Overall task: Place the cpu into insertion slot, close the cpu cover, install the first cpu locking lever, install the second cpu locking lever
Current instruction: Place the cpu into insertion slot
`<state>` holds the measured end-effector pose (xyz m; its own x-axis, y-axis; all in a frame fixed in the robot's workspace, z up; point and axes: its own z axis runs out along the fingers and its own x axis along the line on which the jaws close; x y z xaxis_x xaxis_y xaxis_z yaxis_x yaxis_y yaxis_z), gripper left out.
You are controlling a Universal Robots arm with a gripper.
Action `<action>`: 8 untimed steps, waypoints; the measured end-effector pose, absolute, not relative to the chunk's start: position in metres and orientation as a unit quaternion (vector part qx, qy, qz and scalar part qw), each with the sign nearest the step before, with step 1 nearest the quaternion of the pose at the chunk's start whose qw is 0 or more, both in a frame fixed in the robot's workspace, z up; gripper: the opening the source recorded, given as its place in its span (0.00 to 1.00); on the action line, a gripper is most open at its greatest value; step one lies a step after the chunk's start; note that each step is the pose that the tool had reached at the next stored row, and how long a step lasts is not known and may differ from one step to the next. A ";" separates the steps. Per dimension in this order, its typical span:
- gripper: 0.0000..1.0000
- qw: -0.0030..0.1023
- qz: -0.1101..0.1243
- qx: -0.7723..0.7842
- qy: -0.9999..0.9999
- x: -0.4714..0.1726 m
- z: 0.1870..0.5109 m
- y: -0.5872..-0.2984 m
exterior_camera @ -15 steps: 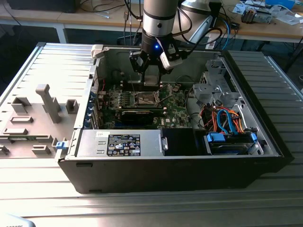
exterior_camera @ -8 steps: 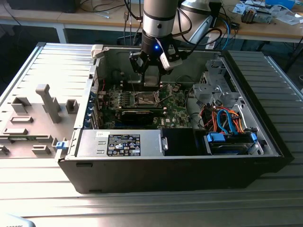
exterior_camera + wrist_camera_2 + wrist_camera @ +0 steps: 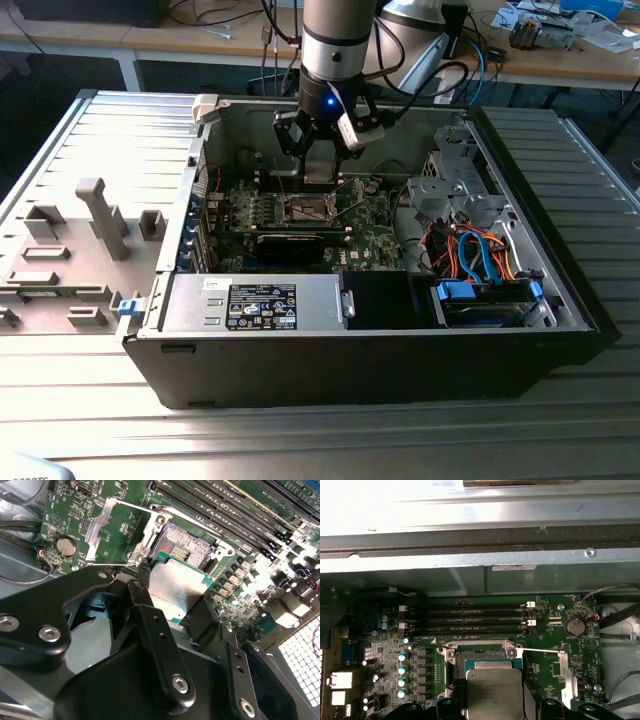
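Gripper [image 3: 176, 597] clamped on cpu [image 3: 172, 582]

Its fingers [image 3: 150, 625] pinch the chip by two sides, over the near edge of the open socket [image 3: 182, 547] mid-motherboard [image 3: 60, 505]. Cover [image 3: 107, 527] lies swung open just beside the socket.

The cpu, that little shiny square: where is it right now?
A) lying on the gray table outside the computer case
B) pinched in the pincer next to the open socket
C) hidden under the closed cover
B: in the second wrist view the pincer grips the cpu just short of the bare socket, and the cpu cover is swung open.
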<state>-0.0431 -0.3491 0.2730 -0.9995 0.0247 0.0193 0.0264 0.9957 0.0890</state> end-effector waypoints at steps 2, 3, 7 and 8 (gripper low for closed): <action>0.54 0.009 -0.045 -0.013 -0.999 -0.043 0.273 -0.349; 0.54 0.009 -0.045 -0.013 -0.999 -0.043 0.272 -0.349; 0.54 0.009 -0.045 -0.013 -0.999 -0.043 0.271 -0.349; 0.54 0.009 -0.045 -0.013 -0.999 -0.043 0.271 -0.349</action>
